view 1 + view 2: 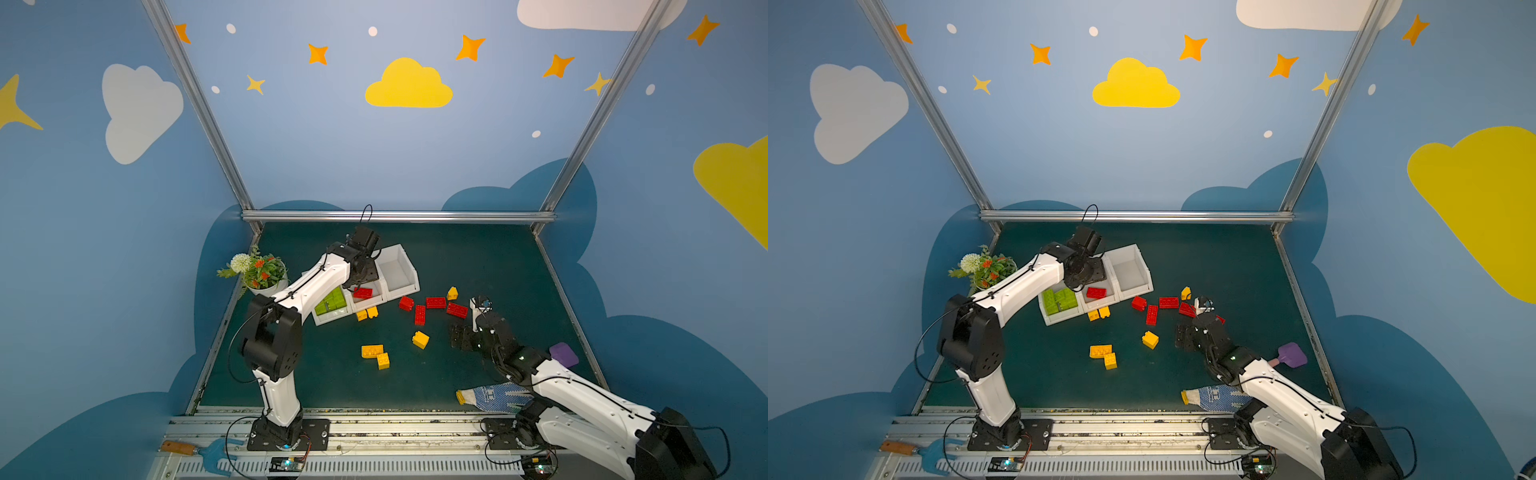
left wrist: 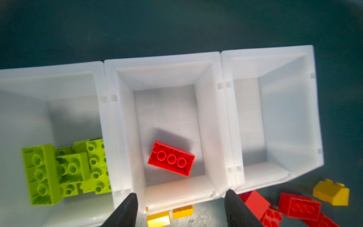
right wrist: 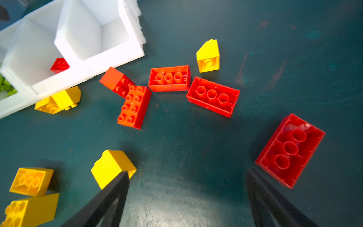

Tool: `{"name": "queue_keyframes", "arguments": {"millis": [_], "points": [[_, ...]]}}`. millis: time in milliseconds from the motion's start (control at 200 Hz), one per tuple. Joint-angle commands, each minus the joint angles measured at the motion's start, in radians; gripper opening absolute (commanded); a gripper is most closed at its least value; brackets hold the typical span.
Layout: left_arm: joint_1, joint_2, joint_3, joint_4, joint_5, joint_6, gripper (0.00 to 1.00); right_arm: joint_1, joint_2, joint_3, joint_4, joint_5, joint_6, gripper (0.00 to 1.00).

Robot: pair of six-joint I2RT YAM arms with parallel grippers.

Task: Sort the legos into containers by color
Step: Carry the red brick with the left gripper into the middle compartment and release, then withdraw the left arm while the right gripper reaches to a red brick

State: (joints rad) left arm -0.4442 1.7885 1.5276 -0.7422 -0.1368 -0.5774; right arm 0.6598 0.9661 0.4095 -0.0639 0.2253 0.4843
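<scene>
My left fingers (image 2: pixel 125 210) stand moderately apart with nothing between them, hovering above the near wall of the middle container (image 2: pixel 163 59). Just ahead of and below the tips, a red brick (image 2: pixel 170 159) lies underside up on that container's floor, touching neither finger, so I take it the red sorting has begun there. Off one finger, the neighbouring container (image 2: pixel 51 82) holds the loosely heaped green legos (image 2: pixel 64 169). Off the opposite finger, the third container (image 2: pixel 265 51) has nothing in it, presumably kept for yellow. Close under the fingertips, outside the wall, two yellow bricks (image 2: pixel 159 220) sit against the row. Beyond the outer finger, loose red bricks (image 2: pixel 298 205) lie on the tabletop (image 2: pixel 176 29). My right fingers (image 3: pixel 110 196) are spread wide and hold nothing, low over a bare patch of tabletop. A yellow square brick (image 3: pixel 112 167) sits right at one fingertip, though I cannot tell whether it touches. A lone red brick (image 3: pixel 289 150), underside up, lies just outside the other finger. Those loose red bricks cluster farther ahead of the tips, with a yellow sloped brick (image 3: pixel 208 56) beyond them. I read the wide spread as a ready stance between two candidates. Neither brick is inside the gap yet, so the next pick calls for centring on one and closing across its short sides.
</scene>
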Motion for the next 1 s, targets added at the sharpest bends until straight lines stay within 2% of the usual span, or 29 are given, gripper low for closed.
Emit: {"name": "queue_keyframes", "arguments": {"millis": [0,180,375,481,816,996], "points": [[-0.002,-0.171,-0.055,-0.02,0.008,0.003,0.75,-0.002,0.02,0.068,-0.005,-0.057,-0.084,0.9],[-0.003,-0.447,-0.222,0.022,0.031,0.031,0.84,-0.002,0.082,0.147,-0.002,-0.196,-0.189,0.9],[-0.003,-0.801,-0.446,0.107,0.03,0.093,1.0,-0.002,0.206,0.233,0.026,-0.312,-0.235,0.9],[0.001,-0.95,-0.506,0.065,0.005,0.118,1.0,-0.001,0.309,0.314,0.015,-0.353,-0.27,0.9],[0.001,-1.264,-0.668,-0.066,-0.033,0.144,1.0,-0.002,0.584,0.519,-0.057,-0.351,-0.355,0.88],[0.003,-1.325,-0.706,-0.056,-0.045,0.142,1.0,0.001,0.701,0.609,-0.097,-0.371,-0.409,0.84]]}}
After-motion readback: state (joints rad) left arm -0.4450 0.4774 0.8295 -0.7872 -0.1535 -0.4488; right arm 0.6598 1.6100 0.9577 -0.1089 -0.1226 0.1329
